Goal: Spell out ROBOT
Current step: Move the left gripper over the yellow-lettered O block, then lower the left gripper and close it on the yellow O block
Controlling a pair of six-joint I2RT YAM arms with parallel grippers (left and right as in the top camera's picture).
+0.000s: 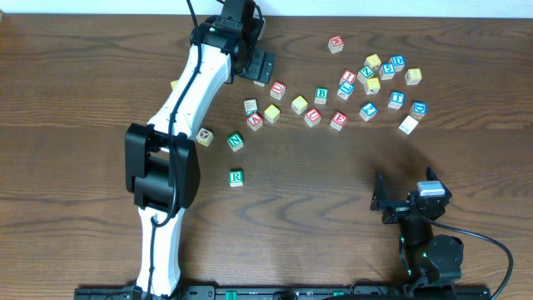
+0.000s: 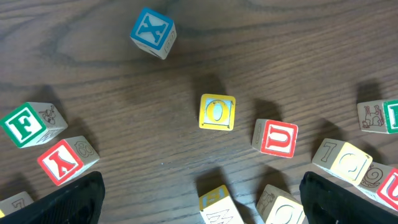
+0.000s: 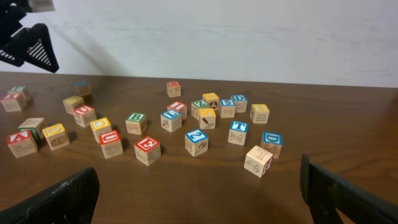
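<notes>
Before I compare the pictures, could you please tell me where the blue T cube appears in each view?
Overhead: blue T cube at right, just left of the blue D cube.
Left wrist: not in it.
Right wrist: T cube right of centre, also left of the D cube.
Shared landmark: the left gripper, seen in all three.

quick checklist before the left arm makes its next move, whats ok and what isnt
1. Left claw open: ok.
2. O cube centred between its fingers, O facing up: ok.
3. Room for a finger beside O: cannot tell; U cube sits close, small gap.
4. R cube set apart from the pile, letter up: ok.
5. Right claw open, away from the cubes: ok.
</notes>
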